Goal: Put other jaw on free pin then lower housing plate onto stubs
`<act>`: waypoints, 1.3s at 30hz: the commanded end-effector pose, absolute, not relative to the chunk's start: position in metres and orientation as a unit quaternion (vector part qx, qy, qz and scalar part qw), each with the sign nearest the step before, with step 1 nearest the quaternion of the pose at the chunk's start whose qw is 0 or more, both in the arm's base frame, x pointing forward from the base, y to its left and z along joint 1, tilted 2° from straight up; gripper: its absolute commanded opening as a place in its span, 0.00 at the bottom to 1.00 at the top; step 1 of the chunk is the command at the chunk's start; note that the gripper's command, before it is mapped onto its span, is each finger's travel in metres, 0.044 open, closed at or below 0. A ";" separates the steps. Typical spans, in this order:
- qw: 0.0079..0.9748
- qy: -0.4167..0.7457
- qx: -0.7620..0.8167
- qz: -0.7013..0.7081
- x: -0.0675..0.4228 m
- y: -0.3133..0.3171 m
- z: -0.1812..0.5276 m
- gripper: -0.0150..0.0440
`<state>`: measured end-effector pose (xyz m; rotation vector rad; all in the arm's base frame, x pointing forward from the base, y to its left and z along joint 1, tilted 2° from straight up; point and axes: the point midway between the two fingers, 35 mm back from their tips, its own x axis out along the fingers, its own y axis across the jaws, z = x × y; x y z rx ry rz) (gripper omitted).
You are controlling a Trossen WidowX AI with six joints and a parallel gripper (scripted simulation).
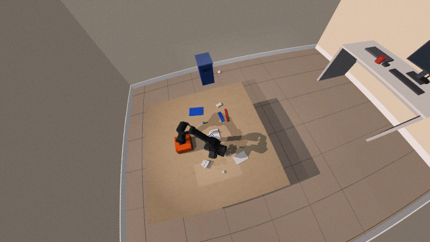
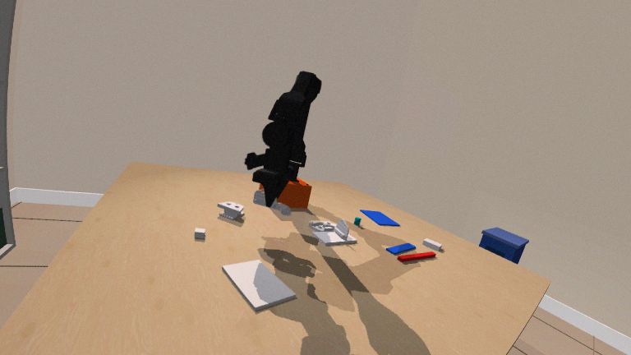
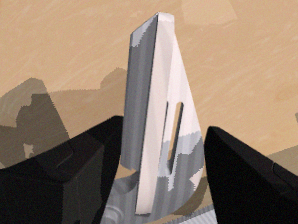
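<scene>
My gripper [image 2: 269, 205] [image 3: 165, 131] is shut on the loose white jaw [image 2: 284, 209] [image 3: 155, 100] and holds it above the table. In the wrist view the jaw's slotted, tapering end points up the picture; its round toothed end is partly hidden at the bottom edge. The white base [image 2: 333, 239] stands on the table, right of the gripper in the exterior view, with the other jaw [image 2: 342, 229] on it. The free pin is too small to tell. A white part with two holes [image 1: 205, 163] [image 2: 232, 206], seemingly the housing plate, stands on the other side of the gripper.
A pale flat plate [image 1: 241, 157] [image 2: 258, 282], a small white cube [image 1: 224, 171] [image 2: 200, 234], a teal piece [image 1: 204, 122] [image 2: 357, 221], a blue sheet [image 1: 196, 111] [image 2: 379, 218], a blue bar [image 1: 221, 116] [image 2: 401, 248], a red bar [image 1: 227, 115] [image 2: 416, 256] and a white block [image 1: 219, 104] [image 2: 432, 244] lie around.
</scene>
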<state>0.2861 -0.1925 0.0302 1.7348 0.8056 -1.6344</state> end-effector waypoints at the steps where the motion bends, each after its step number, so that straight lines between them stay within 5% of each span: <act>1: 0.320 0.319 0.647 -0.615 0.284 -0.189 0.032 0.48; 39: 0.594 0.579 0.410 -0.380 0.272 -0.111 0.037 0.48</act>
